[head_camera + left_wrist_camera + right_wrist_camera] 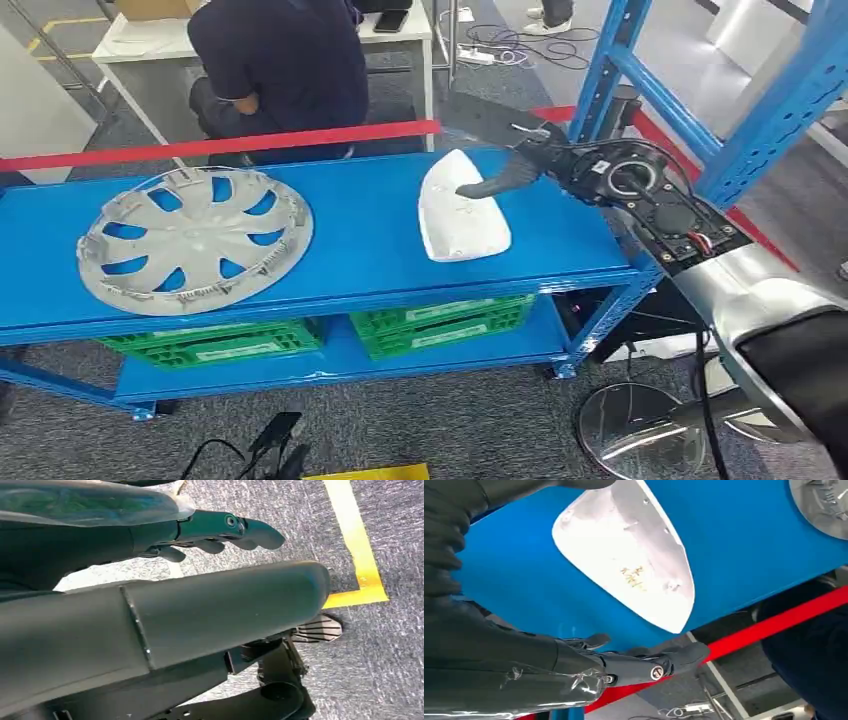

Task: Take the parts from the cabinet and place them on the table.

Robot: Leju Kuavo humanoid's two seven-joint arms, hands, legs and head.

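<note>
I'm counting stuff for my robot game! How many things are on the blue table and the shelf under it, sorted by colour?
Silver-grey: 1, the hubcap on the table top.
White: 1, the white shell part, with the right hand over its right side.
Green: 4, two stacks of two crates on the lower shelf.
Total: 6.
</note>
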